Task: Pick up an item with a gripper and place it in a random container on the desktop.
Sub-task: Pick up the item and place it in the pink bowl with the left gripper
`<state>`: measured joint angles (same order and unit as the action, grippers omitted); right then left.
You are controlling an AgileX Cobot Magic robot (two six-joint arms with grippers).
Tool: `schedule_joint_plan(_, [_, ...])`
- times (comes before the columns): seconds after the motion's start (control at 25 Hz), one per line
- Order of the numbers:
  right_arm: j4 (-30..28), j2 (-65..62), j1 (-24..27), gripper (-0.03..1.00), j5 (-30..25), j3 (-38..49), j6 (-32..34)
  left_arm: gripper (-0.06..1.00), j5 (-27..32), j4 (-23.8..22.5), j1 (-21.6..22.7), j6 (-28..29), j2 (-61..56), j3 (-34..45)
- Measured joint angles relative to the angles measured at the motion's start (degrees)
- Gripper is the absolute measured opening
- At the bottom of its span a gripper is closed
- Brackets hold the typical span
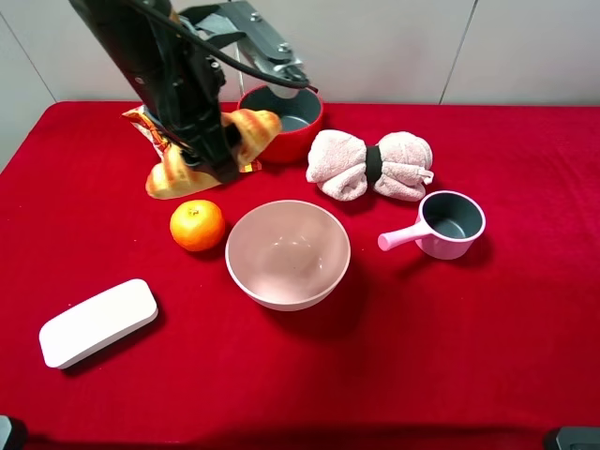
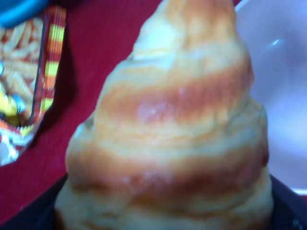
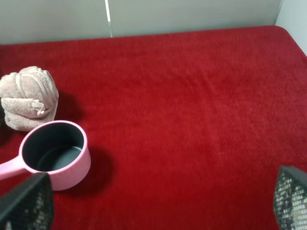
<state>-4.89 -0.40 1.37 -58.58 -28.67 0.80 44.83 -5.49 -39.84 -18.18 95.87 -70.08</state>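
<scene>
Black-bodied left arm (image 1: pixel 141 47) of a two-arm tabletop robot, strung with cables.

The arm is thick, matte black and blocky, with glossy black cables (image 1: pixel 234 67) looping off its side. At its 3 o'clock, a grey metal bracket (image 1: pixel 267 39) carries small dark screw heads. The left gripper (image 1: pixel 217 155) at the arm's end is the same black, and its own wrist view shows only dark slivers of it. The right gripper (image 3: pixel 157 201) shows two dark grey fingers (image 3: pixel 26 203), each faced with a fine grid-textured pad that glints pale where light catches it.
</scene>
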Motion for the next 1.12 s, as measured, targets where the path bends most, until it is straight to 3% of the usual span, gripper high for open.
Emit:
schedule_joint_plan(0.72, [0.00, 0.00, 0.00, 0.69, 0.00, 0.00, 0.00, 0.66, -12.53, 0.02, -10.24, 4.10, 5.20, -0.11])
schedule_joint_plan(1.12, [0.00, 0.00, 0.00, 0.69, 0.00, 0.00, 0.00, 0.66, -13.20, 1.93, -11.94, 7.21, 8.45, -0.11])
